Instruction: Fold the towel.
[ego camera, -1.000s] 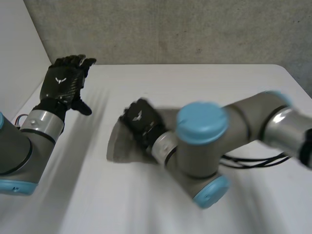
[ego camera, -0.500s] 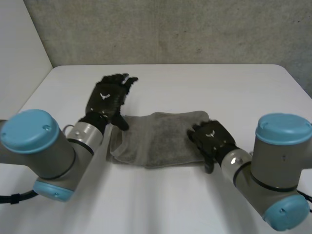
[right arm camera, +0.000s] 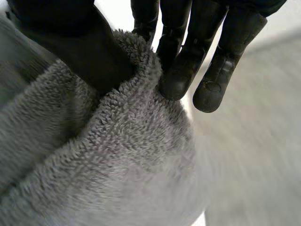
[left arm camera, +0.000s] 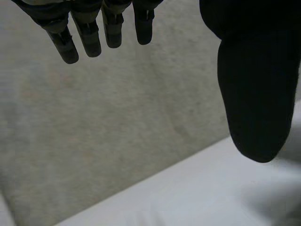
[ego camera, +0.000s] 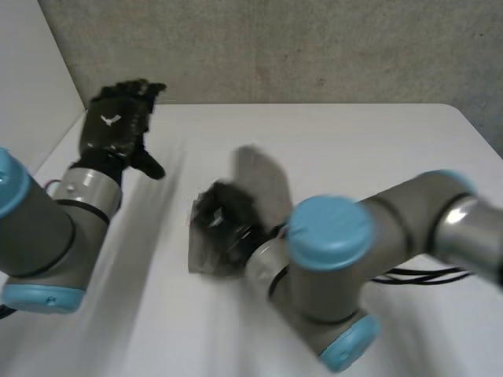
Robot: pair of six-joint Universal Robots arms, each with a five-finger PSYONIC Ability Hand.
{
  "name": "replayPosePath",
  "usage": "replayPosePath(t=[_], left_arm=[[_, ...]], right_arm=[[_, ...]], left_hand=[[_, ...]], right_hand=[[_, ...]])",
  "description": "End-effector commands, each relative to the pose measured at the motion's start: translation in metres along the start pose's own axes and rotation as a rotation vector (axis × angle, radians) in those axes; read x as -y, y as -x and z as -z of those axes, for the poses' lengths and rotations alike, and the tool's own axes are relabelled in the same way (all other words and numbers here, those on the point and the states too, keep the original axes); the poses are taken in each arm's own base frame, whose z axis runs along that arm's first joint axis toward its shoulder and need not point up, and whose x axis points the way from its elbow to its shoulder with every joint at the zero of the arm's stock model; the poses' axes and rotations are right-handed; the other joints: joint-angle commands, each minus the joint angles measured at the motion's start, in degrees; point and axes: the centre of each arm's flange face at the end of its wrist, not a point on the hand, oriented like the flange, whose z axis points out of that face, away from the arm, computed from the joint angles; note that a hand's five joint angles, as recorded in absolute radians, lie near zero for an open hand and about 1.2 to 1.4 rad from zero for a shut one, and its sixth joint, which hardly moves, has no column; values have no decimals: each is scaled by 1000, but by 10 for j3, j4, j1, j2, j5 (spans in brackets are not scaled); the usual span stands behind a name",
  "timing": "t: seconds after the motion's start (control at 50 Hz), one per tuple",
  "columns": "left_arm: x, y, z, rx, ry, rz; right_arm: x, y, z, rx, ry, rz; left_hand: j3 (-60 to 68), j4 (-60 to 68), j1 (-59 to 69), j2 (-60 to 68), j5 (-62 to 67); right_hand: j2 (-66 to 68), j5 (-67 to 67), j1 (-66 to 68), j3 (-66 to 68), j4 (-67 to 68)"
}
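A grey towel (ego camera: 262,182) lies bunched near the middle of the white table (ego camera: 385,149), with one part lifted. My right hand (ego camera: 223,221) is at the towel's left side, its arm reaching across from the right. In the right wrist view the thumb and fingers (right arm camera: 178,75) pinch a folded edge of the towel (right arm camera: 108,165), so it is shut on the cloth. My left hand (ego camera: 116,126) is raised at the table's far left, well apart from the towel. Its fingers (left arm camera: 89,37) are straight and spread, and it holds nothing.
A grey wall (ego camera: 275,47) runs behind the table's far edge, and a white wall stands at the left. The right arm's elbow (ego camera: 330,236) hangs over the near middle of the table. Bare tabletop stretches to the right.
The right hand has swept from the towel's right end over to the left, carrying the pinched edge. The left hand has drawn back from the towel's left end to the far left corner.
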Motion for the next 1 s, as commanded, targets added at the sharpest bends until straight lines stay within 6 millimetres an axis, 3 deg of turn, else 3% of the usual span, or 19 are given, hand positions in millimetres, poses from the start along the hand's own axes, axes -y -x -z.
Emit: replayPosePath(t=[0.02, 0.04, 0.06, 0.1, 0.14, 0.16, 0.24, 0.32, 0.36, 0.54, 0.64, 0.72, 0.84, 0.88, 0.92, 0.94, 0.96, 0.98, 1.0], left_arm=[[2, 16, -1, 58, -5, -2], [2, 16, -1, 58, -4, 0], [1, 15, 0, 53, -1, 0], [1, 14, 0, 48, 0, -1], [-2, 13, -1, 46, 6, -1], [-5, 13, -1, 44, 12, -1], [-10, 8, -3, 30, 22, -2], [-21, -12, -2, -27, 50, 6], [-27, -20, -1, -49, 69, 9], [-81, -61, 24, -168, 260, 2], [-112, -67, 34, -188, 367, -11], [-119, -67, 36, -190, 387, -13], [-90, -65, 26, -180, 307, -5], [-55, -63, 18, -173, 217, 3], [-36, -61, 14, -166, 174, 9], [-12, -59, 11, -158, 128, 14], [-12, -58, 11, -158, 128, 14], [11, -55, 10, -148, 91, 19], [11, -55, 10, -148, 90, 19]], right_arm=[[4, 59, 1, 279, -49, 109], [4, 59, 1, 279, -49, 109], [5, 52, 1, 254, -44, 83], [8, 39, 1, 200, -51, 30], [16, -2, 8, 46, -88, -163], [16, -2, 8, 45, -89, -164], [5, -58, 26, -146, -135, -507], [-11, -74, 38, -181, -102, -686], [-38, -84, 43, -198, -11, -808], [-88, -63, 26, -126, 197, -968], [-113, -30, 8, -39, 314, -1015], [-117, -24, 5, -13, 346, -1020], [-90, -70, 15, -96, 254, -985], [-77, -91, 22, -139, 204, -967], [-58, -138, 40, -286, 134, -922], [-58, -138, 40, -287, 134, -922], [-58, -138, 40, -287, 134, -922], [-52, -161, 51, -385, 119, -903], [-43, -184, 65, -488, 105, -880]], left_hand=[[5, 5, 3, 5, -14], [5, 5, 3, 5, -14], [5, 5, 3, 5, -14], [5, 5, 3, 5, -14], [5, 5, 3, 5, -14], [5, 5, 3, 5, -14], [5, 5, 3, 5, -14], [5, 5, 3, 5, -14], [5, 5, 3, 5, -14], [5, 5, 3, 5, -14], [7, 7, 5, 7, -12], [7, 7, 5, 7, -12], [5, 5, 3, 5, -14], [5, 5, 3, 5, -14], [5, 5, 3, 5, -14], [5, 5, 3, 5, -14], [5, 5, 3, 5, -14], [5, 5, 3, 5, -14], [5, 5, 3, 5, -14]], right_hand=[[-13, -37, -29, -38, -38], [-13, -38, -30, -38, -39], [-298, -323, -315, -323, -324], [-434, -459, -450, -459, -459], [-643, -668, -660, -668, -669], [-643, -668, -660, -668, -669], [-643, -668, -660, -668, -669], [-643, -668, -660, -668, -669], [-643, -668, -660, -668, -669], [-643, -668, -660, -668, -669], [-643, -668, -660, -668, -669], [-643, -668, -660, -668, -669], [-643, -668, -660, -668, -669], [-643, -668, -660, -668, -669], [-643, -668, -660, -668, -669], [-643, -668, -660, -668, -669], [-643, -668, -660, -668, -669], [-643, -668, -660, -668, -669], [-643, -668, -660, -668, -669]])
